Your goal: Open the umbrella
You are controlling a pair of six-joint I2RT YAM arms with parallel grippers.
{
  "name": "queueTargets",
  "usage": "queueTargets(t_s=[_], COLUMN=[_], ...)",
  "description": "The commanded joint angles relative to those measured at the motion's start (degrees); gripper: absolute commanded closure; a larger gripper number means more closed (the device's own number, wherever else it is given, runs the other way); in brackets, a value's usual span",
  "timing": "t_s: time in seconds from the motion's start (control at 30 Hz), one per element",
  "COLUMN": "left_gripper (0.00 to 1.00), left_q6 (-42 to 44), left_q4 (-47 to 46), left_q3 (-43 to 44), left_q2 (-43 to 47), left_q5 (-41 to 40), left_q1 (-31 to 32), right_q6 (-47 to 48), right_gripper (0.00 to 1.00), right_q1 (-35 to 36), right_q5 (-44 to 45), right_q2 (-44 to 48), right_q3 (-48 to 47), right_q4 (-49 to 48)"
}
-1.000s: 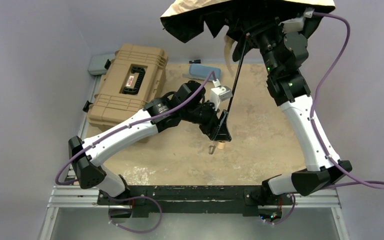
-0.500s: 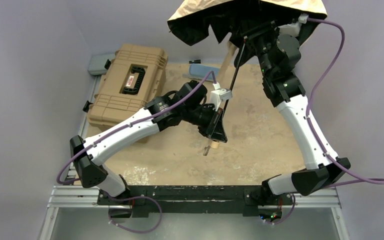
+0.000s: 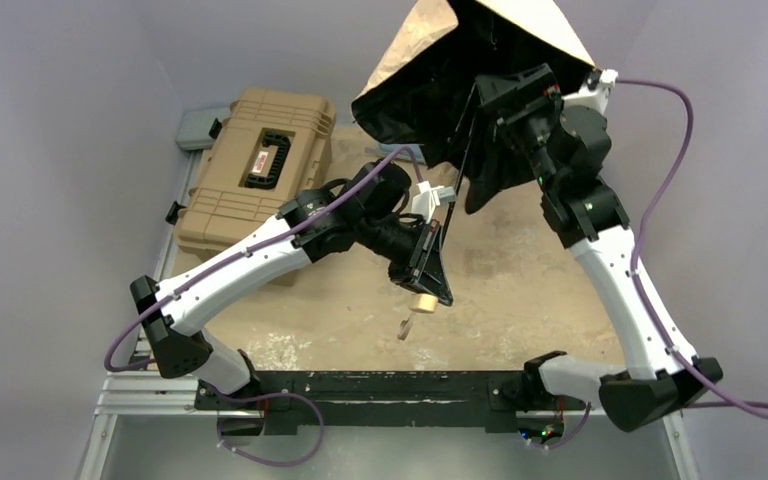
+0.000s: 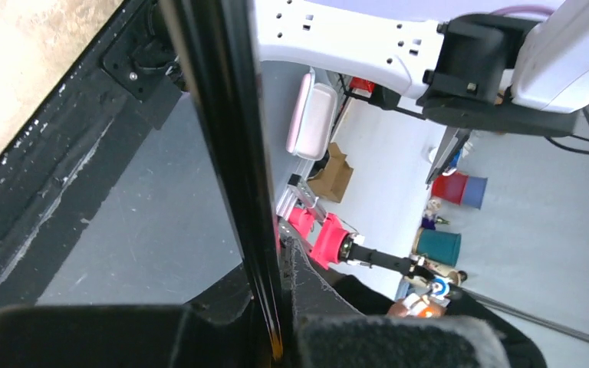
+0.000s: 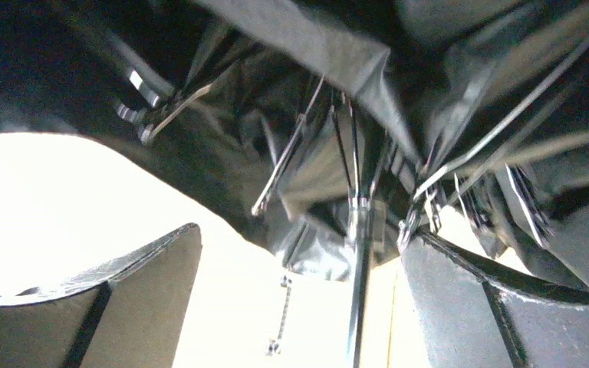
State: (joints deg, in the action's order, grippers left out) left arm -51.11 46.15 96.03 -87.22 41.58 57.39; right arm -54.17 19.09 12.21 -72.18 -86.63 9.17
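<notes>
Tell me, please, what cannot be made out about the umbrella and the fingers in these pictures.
- Top external: the umbrella is cut off by the upper edge.
- Right wrist: the ribs are blurred and dark; latching unclear.
- Left wrist: the left fingers on the shaft are cropped by the bottom edge.

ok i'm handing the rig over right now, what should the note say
Left claw: shut on the umbrella's black shaft, just above the round beige handle.
Right claw: open, astride the shaft up under the canopy, gripping nothing.
Umbrella: held up in the air, tilted.
Done: canopy partly spread.
Left: finish spreading it; the ribs look bunched, not fully open.
</notes>
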Motion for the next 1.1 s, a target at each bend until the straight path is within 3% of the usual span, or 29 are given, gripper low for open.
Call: queueTargets(t_s=[0.0,0.17,0.23,0.3,0.33,0.43,0.53,0.6,0.67,0.73,0.77,0.87,0.93,1.0,1.07], left_gripper=[1.00,1.00,1.00,1.00,1.00,1.00,1.00,1.00,1.00,1.00,1.00,1.00,1.00,1.00,1.00], left_q6=[-3.72,-6.98,-7.15,-7.16,-7.16,-7.16,-6.71,-6.74,-7.76,-9.12,-10.31,-14.79,-19.17,-22.59,-25.61], left_q4=[-6.30,-11.88,-11.99,-12.25,-12.50,-13.05,-12.73,-12.96,-15.46,-17.82,-18.97,-18.52,-16.86,-16.08,-14.99], left_q3=[4.49,4.83,5.31,5.18,4.84,3.62,3.15,2.77,1.96,1.82,2.01,3.83,4.41,4.26,4.16], left_q2=[1.98,1.52,1.11,1.28,1.45,2.40,2.96,3.56,4.53,5.37,5.63,5.61,6.12,6.65,6.74], left_q5=[-2.98,-5.57,-6.23,-6.63,-6.62,-6.74,-6.69,-7.31,-8.02,-9.48,-10.50,-13.20,-13.90,-13.14,-11.57], left_q1=[-0.41,-0.39,-0.32,-0.34,-0.28,-0.08,-0.03,-0.02,-0.10,-0.31,-0.57,-2.16,-3.70,-4.76,-5.35], right_q6=[-6.72,-14.58,-15.19,-15.52,-15.49,-15.24,-14.50,-15.72,-17.06,-16.49,-14.55,-5.18,-2.12,0.81,0.61], right_gripper=[0.01,0.15,0.26,0.49,0.56,0.61,0.61,0.53,0.31,0.04,0.02,0.01,0.01,0.04,0.14], right_q1=[-0.05,-0.11,-0.14,-0.07,-0.09,-0.15,-0.04,-0.04,-0.02,-0.03,-0.06,-0.71,-2.30,-3.26,-3.34], right_q5=[-3.71,-5.31,-7.08,-8.16,-7.82,-6.45,-7.25,-9.80,-10.18,-5.74,-2.73,11.97,16.92,13.80,5.50], right_q2=[8.32,11.23,10.14,9.16,9.02,8.10,5.84,4.56,4.29,5.14,6.12,9.10,11.90,14.20,14.73], right_q3=[8.92,15.31,14.93,15.09,15.21,14.43,11.93,10.32,7.83,3.63,1.00,-5.04,-5.86,-5.87,-5.28], right_q4=[1.72,1.96,3.54,1.86,0.54,-2.39,-4.07,-4.79,-2.42,7.23,15.40,29.98,34.95,34.92,34.33])
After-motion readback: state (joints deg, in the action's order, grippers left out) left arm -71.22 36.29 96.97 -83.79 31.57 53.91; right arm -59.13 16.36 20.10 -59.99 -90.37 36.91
